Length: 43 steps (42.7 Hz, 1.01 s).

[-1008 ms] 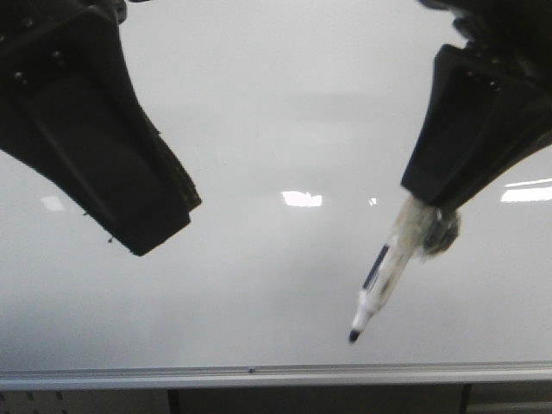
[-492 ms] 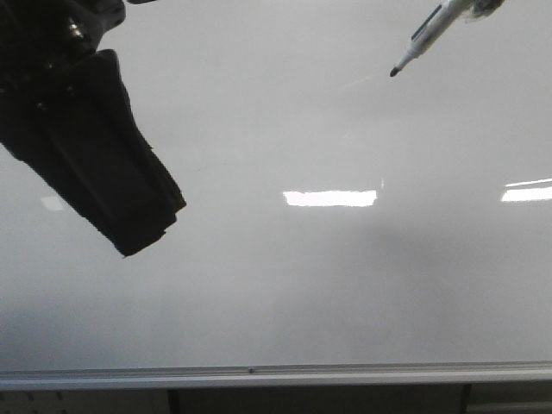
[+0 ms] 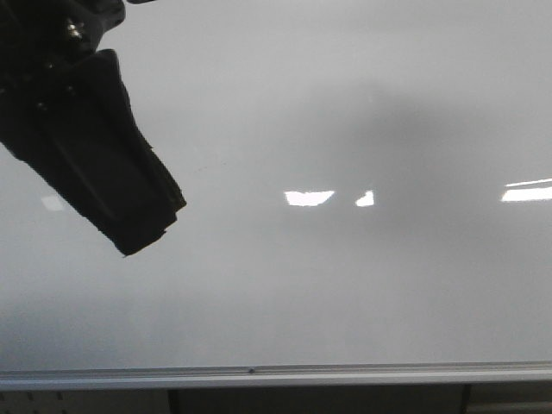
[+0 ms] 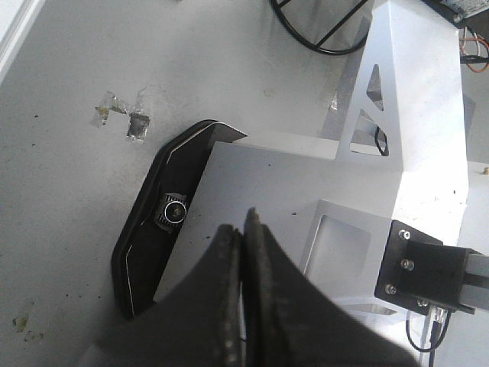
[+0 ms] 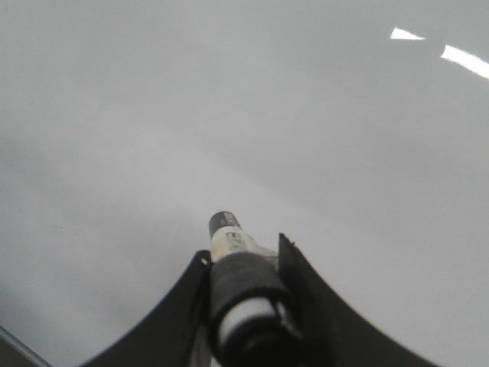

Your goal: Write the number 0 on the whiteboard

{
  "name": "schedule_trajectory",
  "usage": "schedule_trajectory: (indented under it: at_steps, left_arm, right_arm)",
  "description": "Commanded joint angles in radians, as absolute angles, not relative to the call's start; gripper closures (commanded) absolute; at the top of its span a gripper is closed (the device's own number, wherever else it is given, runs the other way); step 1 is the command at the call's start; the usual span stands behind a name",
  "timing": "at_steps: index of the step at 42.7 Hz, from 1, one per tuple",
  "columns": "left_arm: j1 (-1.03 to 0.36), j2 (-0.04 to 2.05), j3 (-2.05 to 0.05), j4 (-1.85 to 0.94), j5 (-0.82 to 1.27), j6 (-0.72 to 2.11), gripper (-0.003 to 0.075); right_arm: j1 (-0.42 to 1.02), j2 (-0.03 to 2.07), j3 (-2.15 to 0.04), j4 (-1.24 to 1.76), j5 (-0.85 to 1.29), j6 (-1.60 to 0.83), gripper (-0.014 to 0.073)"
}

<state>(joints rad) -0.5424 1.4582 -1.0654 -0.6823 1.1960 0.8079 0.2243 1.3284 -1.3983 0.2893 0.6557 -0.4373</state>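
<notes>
Right gripper (image 5: 243,264): two black curved fingers (image 5: 313,294) clamped on a white marker pen (image 5: 233,245) with a dark foam-like sleeve wrapped round its barrel. Marker's black tip end points toward the glossy pale grey-white whiteboard (image 5: 191,107). Tip-to-board contact: can't tell. Two bright light reflections (image 5: 462,60) on the board. No ink marks visible on the board here.

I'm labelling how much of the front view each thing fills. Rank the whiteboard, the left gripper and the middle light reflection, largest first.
1. whiteboard, filling most of the view
2. left gripper, though it is nearer the camera, which inflates it
3. middle light reflection, a small bright patch
</notes>
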Motion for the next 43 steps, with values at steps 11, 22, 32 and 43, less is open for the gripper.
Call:
schedule_trajectory:
  at_steps: [11,22,32,43]
  left_arm:
    - [-0.551,1.422,-1.096,-0.735,1.203,0.802,0.074]
    - [-0.551,1.422,-1.096,-0.735,1.203,0.802,0.074]
    - [-0.551,1.422,-1.096,-0.735,1.202,0.802,0.074]
    - [-0.551,1.422,-1.096,-0.735,1.201,0.802,0.074]
  right_arm:
    - [0.218,1.482,-1.63,0.284,0.643,-0.446,0.066]
    - [0.218,1.55,-1.657,0.284,0.614,-0.446,0.066]
    - [0.218,1.568,-1.657,0.284,0.619,-0.446,0.066]
    - [0.218,1.583,-1.657,0.284,0.646,-0.446,0.066]
